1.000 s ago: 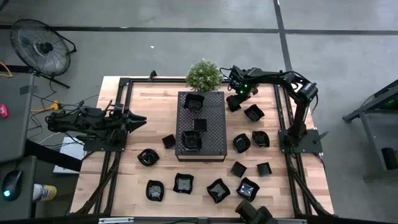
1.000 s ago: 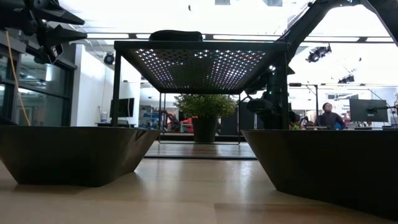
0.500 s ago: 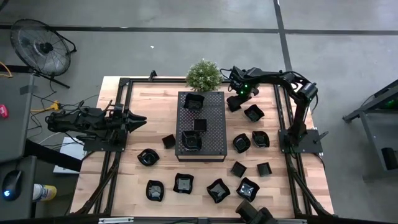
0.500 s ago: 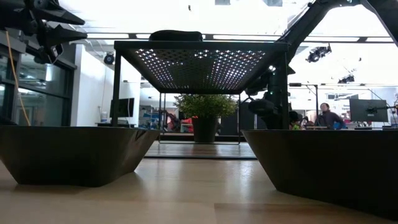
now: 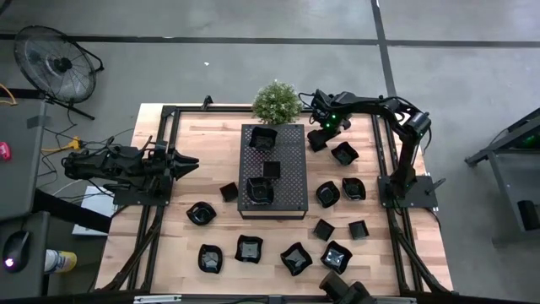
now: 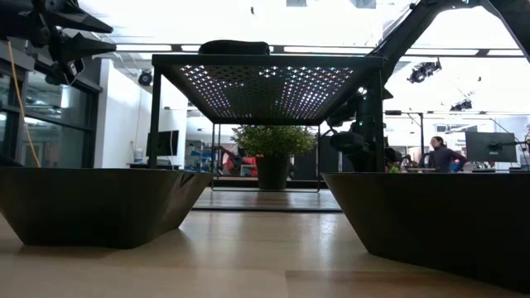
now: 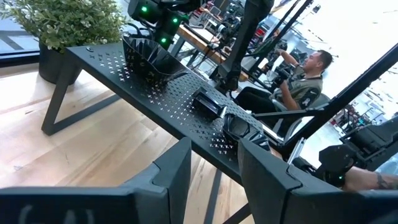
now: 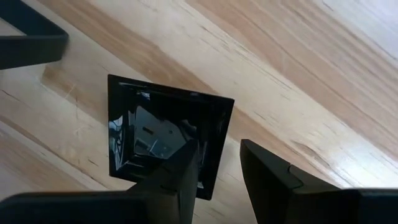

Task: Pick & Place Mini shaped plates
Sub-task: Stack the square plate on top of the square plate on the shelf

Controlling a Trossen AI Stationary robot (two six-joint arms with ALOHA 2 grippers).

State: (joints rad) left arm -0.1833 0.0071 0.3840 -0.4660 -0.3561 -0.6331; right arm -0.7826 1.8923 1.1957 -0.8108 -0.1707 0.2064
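The wooden desk (image 5: 211, 135) carries a black perforated tray (image 5: 287, 190) on legs in its middle, and a small potted plant (image 5: 276, 101) stands at the far end of the tray. Three of the mini shaped plates sit on top of the tray: one at the far end (image 5: 264, 138), a small one in the middle (image 5: 271, 169) and one toward the near end (image 5: 259, 191).

The other mini shaped plates lie spread on the desk around the tray (most of them on the right side and along the near edge). One small square plate (image 5: 229, 192) lies just beside the left side of the tray, and a round one (image 5: 200, 213) is near it.

The left arm waits at the left edge of the desk, and the left gripper (image 5: 187, 163) points toward the tray. Its fingers (image 7: 174, 165) stand apart with nothing between them.

The right arm reaches across the far right corner of the desk. The right gripper (image 5: 319, 127) hangs over a square plate (image 8: 163, 134) that lies flat on the wood beside the far right corner of the tray. Its fingers (image 8: 267, 168) are parted above the near rim of this plate and grasp nothing.

A person (image 7: 305, 78) sits in the room behind the desk.
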